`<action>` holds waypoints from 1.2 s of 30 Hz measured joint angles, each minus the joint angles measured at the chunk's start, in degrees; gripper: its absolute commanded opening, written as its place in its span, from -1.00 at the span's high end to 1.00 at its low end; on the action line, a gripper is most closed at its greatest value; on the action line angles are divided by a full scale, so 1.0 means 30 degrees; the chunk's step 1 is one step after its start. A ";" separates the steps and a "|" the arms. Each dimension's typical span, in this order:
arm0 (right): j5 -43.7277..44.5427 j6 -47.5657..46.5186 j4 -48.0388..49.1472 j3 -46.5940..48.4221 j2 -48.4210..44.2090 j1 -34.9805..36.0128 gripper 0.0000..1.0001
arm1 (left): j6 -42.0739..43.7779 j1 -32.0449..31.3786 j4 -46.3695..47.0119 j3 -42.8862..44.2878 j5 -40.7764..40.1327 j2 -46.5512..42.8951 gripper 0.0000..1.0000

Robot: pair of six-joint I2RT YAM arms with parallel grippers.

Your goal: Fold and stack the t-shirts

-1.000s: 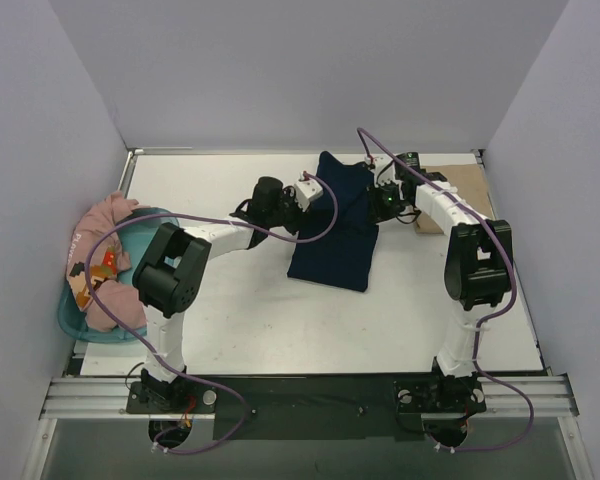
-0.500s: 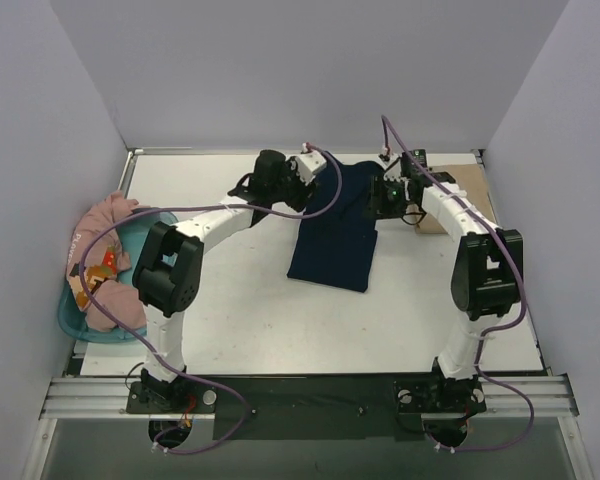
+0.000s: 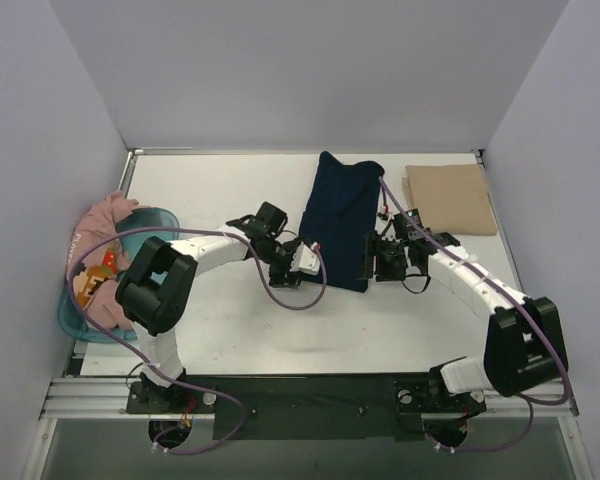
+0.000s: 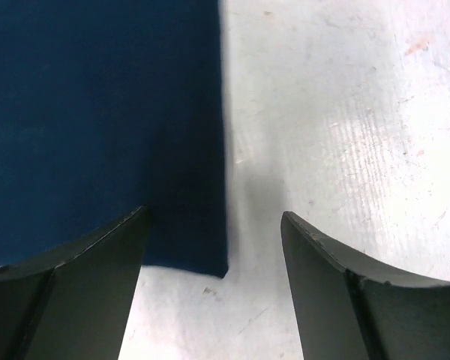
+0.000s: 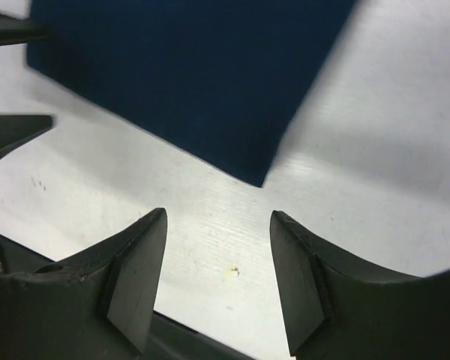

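A dark navy t-shirt [image 3: 338, 220] lies folded into a long strip at the middle of the table. My left gripper [image 3: 298, 264] is at its near left corner and stands open. That corner [image 4: 210, 255] lies flat between the fingers [image 4: 337, 285] in the left wrist view. My right gripper [image 3: 370, 262] hovers open just short of the near right corner [image 5: 255, 169], holding nothing. A folded tan t-shirt [image 3: 450, 198] lies at the back right. A pink t-shirt [image 3: 105, 225] is bunched in the tub on the left.
The teal tub [image 3: 166, 216] sits against the left wall at the table edge. White table [image 3: 230, 330] runs between the navy shirt and the arm bases. My left gripper's fingers [image 5: 15, 131] show at the left edge of the right wrist view.
Both grippers have drawn back from the navy shirt's far half to its near corners, and both have opened wider. The tan shirt now shows fully.
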 measured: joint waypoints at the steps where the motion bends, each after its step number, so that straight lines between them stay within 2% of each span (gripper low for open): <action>1: 0.0182 -0.0641 0.0393 -0.0364 -0.0765 0.0408 -0.09 | 0.0474 -0.0284 0.0503 -0.0546 -0.0328 0.0000 -0.62; 2: 0.0262 -0.1668 0.0860 -0.0663 -0.1435 0.0831 -0.09 | 0.0838 -0.0510 0.1115 -0.1042 -0.0576 0.0000 -0.61; 5: 0.0131 -0.5807 0.2812 -0.1880 -0.3446 0.1588 -0.28 | 0.1974 -0.0962 0.2892 -0.2426 -0.0954 -0.0153 -0.48; 12: -0.0568 -1.6407 0.4408 -0.5231 -0.6717 0.2120 -0.34 | 0.3060 -0.1093 0.5552 -0.3993 -0.2521 -0.1064 -0.42; 17: -0.0175 -2.1646 0.4656 -0.5960 -0.4466 0.4393 -0.29 | 0.2871 -0.1173 0.5850 -0.3993 -0.3140 -0.1093 -0.43; 21: 0.0546 -2.3380 0.5909 -0.5938 -0.1625 0.4932 -0.23 | 0.2616 -0.1027 0.6047 -0.4160 -0.3344 -0.1253 -0.43; 24: 0.1333 -2.4013 0.7373 -0.5195 -0.0393 0.5005 -0.24 | 0.2528 -0.0838 0.6266 -0.4452 -0.3424 -0.1362 -0.35; 28: 0.2295 -2.4625 0.8663 -0.5224 -0.0029 0.5340 -0.24 | 0.2506 -0.0707 0.7045 -0.4940 -0.3526 -0.1443 0.11; 29: 0.2448 -2.4808 0.8903 -0.5340 -0.0058 0.5464 -0.23 | 0.2477 -0.0707 0.7249 -0.5078 -0.3534 -0.1443 0.32; 32: 0.2965 -2.5339 0.9479 -0.5741 -0.0277 0.5581 -0.22 | 0.2565 -0.0721 0.7825 -0.5384 -0.3694 -0.1450 0.70; 33: 0.3024 -2.5478 0.9624 -0.5814 -0.0277 0.5595 -0.19 | 0.2681 -0.0729 0.7978 -0.5428 -0.3738 -0.1450 0.96; 34: 0.3184 -2.5631 0.9734 -0.5843 -0.0270 0.5595 -0.16 | 0.2827 -0.0758 0.8153 -0.5464 -0.3774 -0.1450 1.00; 36: 0.3738 -2.5966 1.0171 -0.5872 -0.0066 0.5559 0.02 | 0.3009 -0.0780 0.8378 -0.5537 -0.3861 -0.1450 1.00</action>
